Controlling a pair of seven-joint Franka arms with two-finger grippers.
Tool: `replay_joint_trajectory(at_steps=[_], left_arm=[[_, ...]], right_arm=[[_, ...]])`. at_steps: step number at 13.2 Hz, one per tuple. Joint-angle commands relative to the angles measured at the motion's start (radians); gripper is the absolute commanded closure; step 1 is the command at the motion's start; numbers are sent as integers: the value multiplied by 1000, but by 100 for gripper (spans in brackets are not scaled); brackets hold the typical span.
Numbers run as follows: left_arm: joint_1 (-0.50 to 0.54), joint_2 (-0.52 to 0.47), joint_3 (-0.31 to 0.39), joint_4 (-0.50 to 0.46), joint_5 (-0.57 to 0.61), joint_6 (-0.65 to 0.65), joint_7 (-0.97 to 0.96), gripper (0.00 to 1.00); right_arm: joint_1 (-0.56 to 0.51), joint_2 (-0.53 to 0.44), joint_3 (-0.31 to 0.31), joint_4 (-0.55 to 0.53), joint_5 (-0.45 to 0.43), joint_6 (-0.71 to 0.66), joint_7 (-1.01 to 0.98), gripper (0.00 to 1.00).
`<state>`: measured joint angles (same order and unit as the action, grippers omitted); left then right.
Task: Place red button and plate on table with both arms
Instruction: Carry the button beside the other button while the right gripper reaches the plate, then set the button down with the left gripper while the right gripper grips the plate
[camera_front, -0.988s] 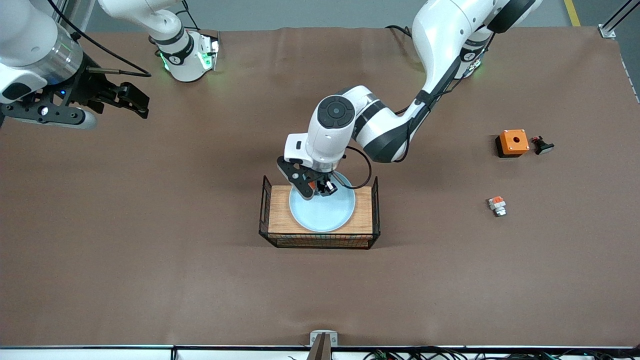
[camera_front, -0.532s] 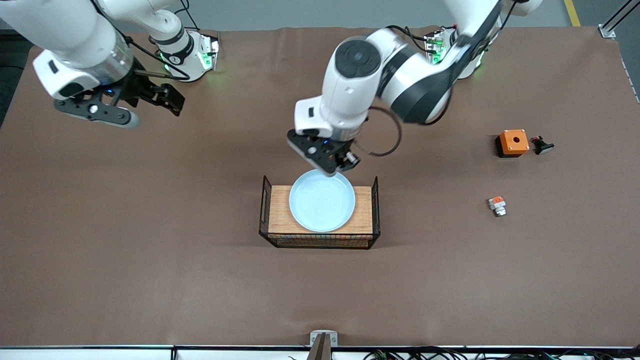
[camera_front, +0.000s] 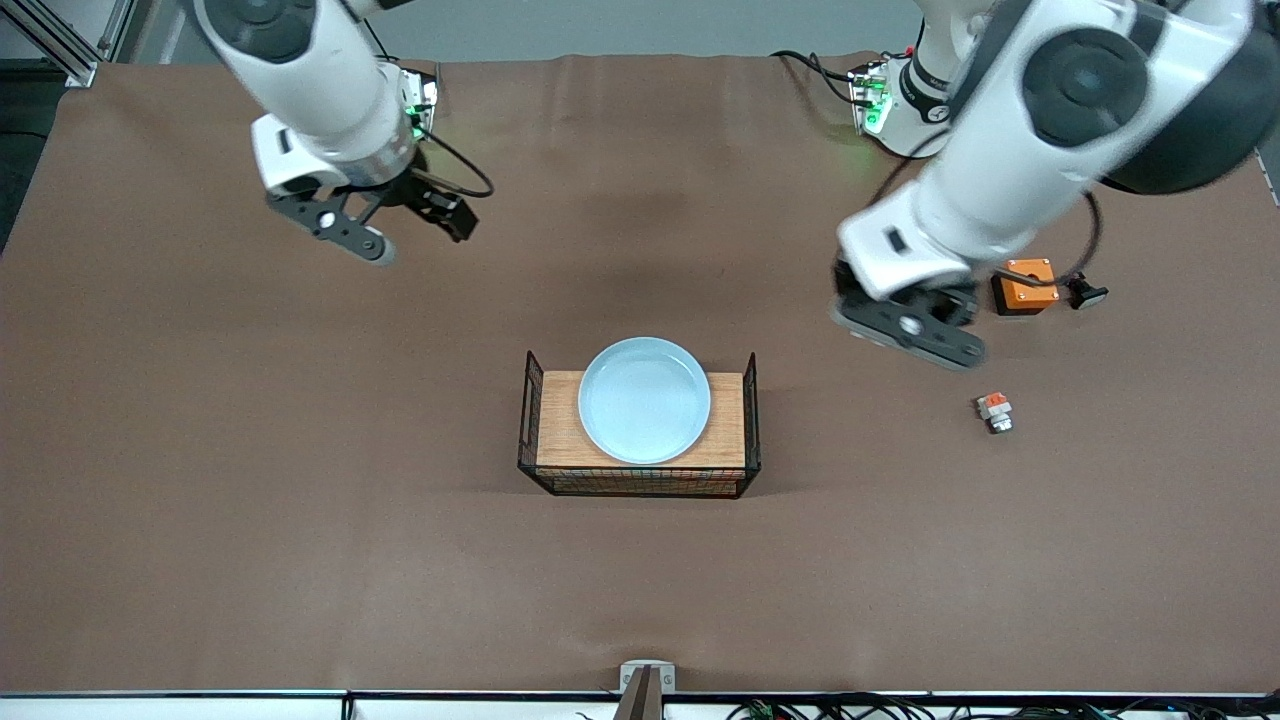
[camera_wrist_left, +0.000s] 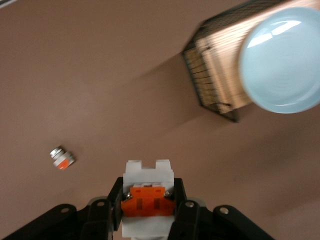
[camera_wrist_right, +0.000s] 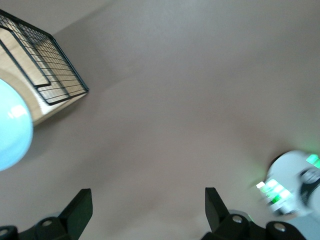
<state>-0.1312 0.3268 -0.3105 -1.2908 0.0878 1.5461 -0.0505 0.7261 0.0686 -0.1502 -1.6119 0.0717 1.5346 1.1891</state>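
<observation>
My left gripper (camera_front: 922, 328) is shut on a red button (camera_wrist_left: 148, 199), a white module with an orange-red block, and holds it in the air over the table (camera_front: 300, 500) beside the orange box. A second, near-identical red button (camera_front: 994, 411) lies on the table close by and also shows in the left wrist view (camera_wrist_left: 62, 158). The pale blue plate (camera_front: 644, 400) rests on the wood-topped wire rack (camera_front: 560, 440) at the table's middle; it also shows in the left wrist view (camera_wrist_left: 282, 60) and the right wrist view (camera_wrist_right: 12, 125). My right gripper (camera_front: 450, 213) is open and empty over bare table near its arm's base.
An orange box with a hole (camera_front: 1028, 284) and a small black button piece (camera_front: 1085, 291) sit toward the left arm's end of the table. The rack has raised wire ends (camera_front: 527, 410). The right arm's base (camera_wrist_right: 295, 192) shows in the right wrist view.
My left gripper lifted off the plate with the red button and swung toward the left arm's end of the table. My right gripper moved from its end toward the middle.
</observation>
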Motion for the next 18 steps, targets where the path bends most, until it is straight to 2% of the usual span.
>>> replay_joint_trajectory(at_steps=[1,4,7,9,11,14,18], left_arm=[[131,-5,-7,-60,13,-12,35,99],[253,21,-5,-117,15,23,35,100],[384,28,-7,-270,58,141,35,99],[456,35,-7,-381,64,262,37,99],[493,58,-5,-465,70,389,37,99],[556,150,-1,-502,125,535,34,99],[617,259,-1,-531,167,702,26,97]], right_arm=[[100,-7,-9,-32,13,108,301,1],[159,55,-9,-26,11,231,614,2],[176,124,-9,-11,11,352,846,3],[177,178,-9,13,8,421,886,4],[174,235,-9,59,5,427,888,4],[176,339,-11,141,2,440,902,4],[171,401,-11,156,-7,527,897,4]])
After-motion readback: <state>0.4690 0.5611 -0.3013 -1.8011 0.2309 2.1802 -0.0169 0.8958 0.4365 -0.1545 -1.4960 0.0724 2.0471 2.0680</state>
